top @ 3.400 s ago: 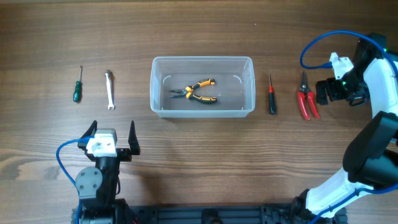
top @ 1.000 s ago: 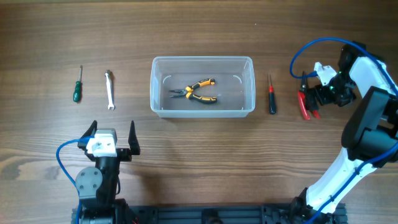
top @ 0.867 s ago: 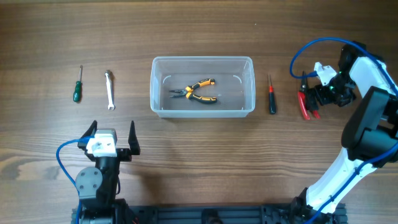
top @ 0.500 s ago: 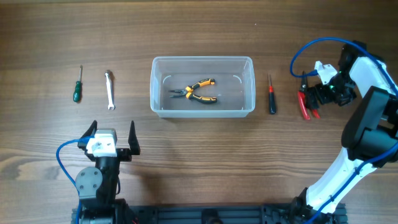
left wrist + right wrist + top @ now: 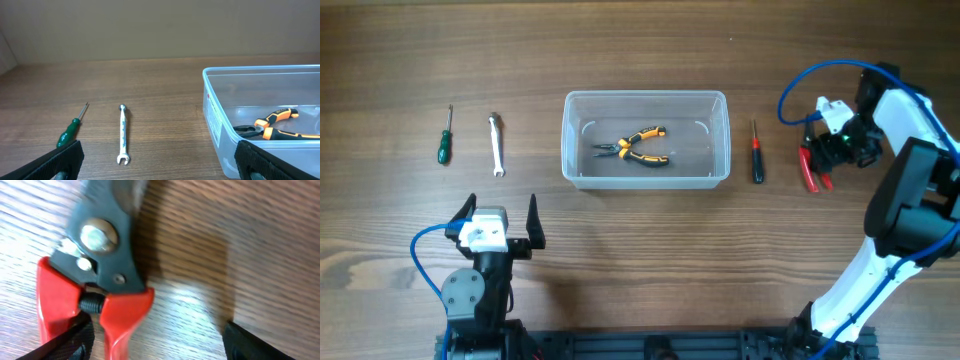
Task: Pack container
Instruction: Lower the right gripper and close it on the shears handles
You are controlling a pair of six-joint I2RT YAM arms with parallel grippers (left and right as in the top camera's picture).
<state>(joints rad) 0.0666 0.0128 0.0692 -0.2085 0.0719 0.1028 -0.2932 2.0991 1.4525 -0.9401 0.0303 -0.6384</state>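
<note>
Overhead, the container point(image 5: 645, 95) sits mid-desk with orange-and-black pliers point(image 5: 635, 146) already inside. Toward the right edge, the right gripper point(image 5: 827, 152) hangs low over the red shears point(image 5: 811, 175). The shears' long axis runs from far edge to near edge, handles toward the near edge. A red-and-black screwdriver point(image 5: 756, 152) lies between them and the bin. The container therefore lies toward the left edge from those jaws, and the right arm is much the nearer one. The left gripper point(image 5: 501, 203) waits by the near edge, fingers spread and empty, with a green screwdriver point(image 5: 443, 137) and a wrench point(image 5: 496, 145) beyond it.

From the left wrist, both of those tools lie ahead and the bin's corner is to the right.

From the right wrist, the shears' pivot and handles take up the left half of the frame. The fingers stand wide apart, with the handles nearer the picture-left one and no grip made. Closing across the handles looks like the next need.
</note>
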